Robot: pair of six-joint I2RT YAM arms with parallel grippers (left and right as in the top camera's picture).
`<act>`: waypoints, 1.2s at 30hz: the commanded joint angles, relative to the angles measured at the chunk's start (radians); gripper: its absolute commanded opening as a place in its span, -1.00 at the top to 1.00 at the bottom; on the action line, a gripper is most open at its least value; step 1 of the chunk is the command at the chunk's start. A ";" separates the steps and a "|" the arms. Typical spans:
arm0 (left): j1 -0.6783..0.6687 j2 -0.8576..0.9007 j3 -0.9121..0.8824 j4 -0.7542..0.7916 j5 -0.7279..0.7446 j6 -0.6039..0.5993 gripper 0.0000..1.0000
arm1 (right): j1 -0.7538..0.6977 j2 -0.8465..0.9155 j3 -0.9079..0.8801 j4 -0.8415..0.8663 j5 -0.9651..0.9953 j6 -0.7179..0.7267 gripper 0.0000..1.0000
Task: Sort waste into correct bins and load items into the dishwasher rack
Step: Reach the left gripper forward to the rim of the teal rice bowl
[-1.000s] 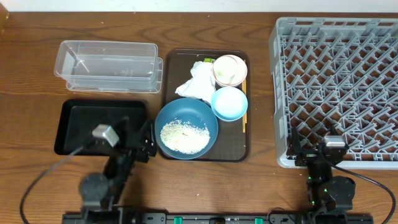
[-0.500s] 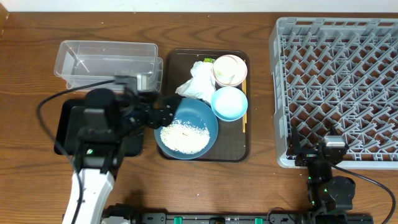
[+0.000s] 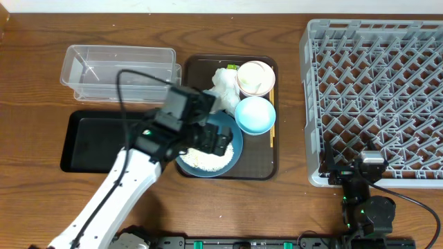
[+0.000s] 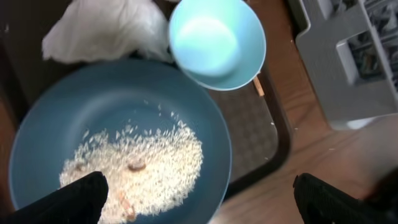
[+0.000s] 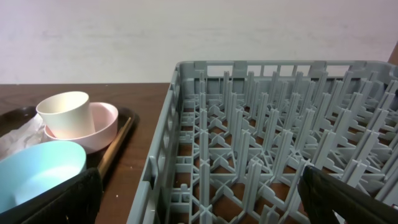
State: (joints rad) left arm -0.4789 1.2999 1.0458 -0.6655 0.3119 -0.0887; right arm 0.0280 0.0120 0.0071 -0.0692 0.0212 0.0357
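While the left gripper (image 4: 200, 186) hangs above the near-left part of the brown serving tray (image 3: 266, 169), its two fingers stand wide apart and grasp nothing. Below it, on that part of the tray, sits the large dark blue bowl (image 4: 124, 93). A patch of loose white rice (image 4: 149, 162) lies in its bottom, with a few brownish bits among the grains.

The small light blue bowl (image 3: 255, 114) stands on the tray's right half, its rim touching or overlapping the big bowl's rim. The pinkish-white cup (image 3: 255, 77) is in the tray's far right corner. The crumpled white paper napkin (image 3: 221, 93) lies in the tray's far-left part, against the far rim of the big bowl. The green-yellow wrapper (image 3: 232, 67) peeks out at the tray's far edge, between napkin and cup. Thin wooden chopsticks (image 3: 273, 128) run along the tray's right rim.

Left of the tray sit the two bins: the clear plastic container (image 3: 118, 72) at the far side and the black tray (image 3: 90, 138) at the near side. Right of the tray, well apart, stands the grey dishwasher rack (image 3: 374, 90). The right gripper (image 5: 199, 186) is at the rack's near edge, fingers spread and grasping nothing.
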 commanded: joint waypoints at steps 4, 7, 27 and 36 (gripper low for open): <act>-0.151 0.079 0.027 0.000 -0.216 0.035 -0.96 | -0.014 -0.007 -0.002 -0.003 -0.003 -0.014 -0.98; -0.214 0.133 0.026 -0.003 -0.402 0.002 -0.96 | -0.014 -0.007 -0.002 -0.003 -0.003 -0.014 -0.99; -0.277 0.272 0.033 0.128 -0.243 -0.164 -0.96 | -0.014 -0.007 -0.002 -0.003 -0.003 -0.014 -0.99; -0.314 0.330 0.039 0.125 -0.365 -0.384 -0.96 | -0.014 -0.007 -0.002 -0.003 -0.003 -0.015 -0.98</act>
State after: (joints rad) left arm -0.7937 1.5856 1.0557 -0.5369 0.0013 -0.3725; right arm 0.0280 0.0120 0.0071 -0.0692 0.0212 0.0357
